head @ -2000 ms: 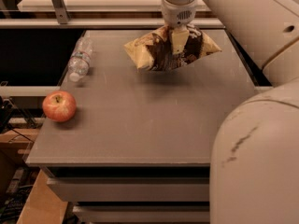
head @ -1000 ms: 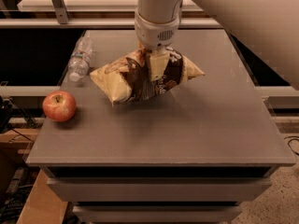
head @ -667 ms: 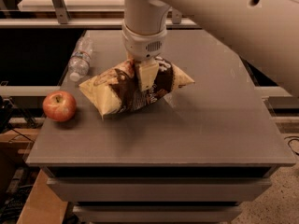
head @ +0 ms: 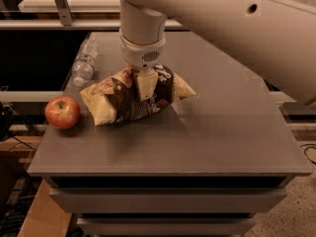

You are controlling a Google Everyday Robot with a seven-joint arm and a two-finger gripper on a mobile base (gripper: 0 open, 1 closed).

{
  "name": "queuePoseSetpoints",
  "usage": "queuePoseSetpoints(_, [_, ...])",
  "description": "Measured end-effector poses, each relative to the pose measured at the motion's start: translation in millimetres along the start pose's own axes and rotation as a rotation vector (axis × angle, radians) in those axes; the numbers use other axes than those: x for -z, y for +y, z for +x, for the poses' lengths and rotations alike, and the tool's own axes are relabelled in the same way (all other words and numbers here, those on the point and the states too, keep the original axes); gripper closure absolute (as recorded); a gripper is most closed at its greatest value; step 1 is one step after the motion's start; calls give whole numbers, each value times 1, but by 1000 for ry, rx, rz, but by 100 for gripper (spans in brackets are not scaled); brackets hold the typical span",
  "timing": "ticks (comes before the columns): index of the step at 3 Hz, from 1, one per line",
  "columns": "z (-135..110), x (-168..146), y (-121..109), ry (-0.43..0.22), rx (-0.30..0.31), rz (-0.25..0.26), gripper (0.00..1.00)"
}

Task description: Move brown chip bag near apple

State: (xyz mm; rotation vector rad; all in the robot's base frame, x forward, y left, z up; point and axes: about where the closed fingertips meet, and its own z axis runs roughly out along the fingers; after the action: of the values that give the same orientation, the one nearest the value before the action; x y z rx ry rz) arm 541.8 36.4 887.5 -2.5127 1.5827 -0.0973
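Observation:
The brown chip bag (head: 129,101), dark brown in the middle with pale yellow ends, hangs crumpled low over the grey table (head: 207,132), left of its middle. My gripper (head: 146,90) comes straight down from the white arm and is opening at the bag's middle, with one pale finger showing in front of the bag. The red apple (head: 62,112) sits near the table's left front edge. The bag's left yellow end is a short way to the right of the apple and does not touch it.
A clear plastic water bottle (head: 84,63) lies on the table's far left, behind the apple. The large white arm (head: 237,28) spans the upper right of the view. A shelf rail (head: 49,26) runs behind the table. Drawers sit below the tabletop.
The gripper has carried the chip bag from the back middle of the table leftward and toward the front, lower and closer to the apple. The apple and bottle have not moved.

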Motion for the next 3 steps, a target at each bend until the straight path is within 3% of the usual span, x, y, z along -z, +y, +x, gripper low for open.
queuePoseSetpoints(2, [3,-6,-8,6,-36,1,13])
queuePoseSetpoints(3, [4,-8,-9,5,-42,-3,0])
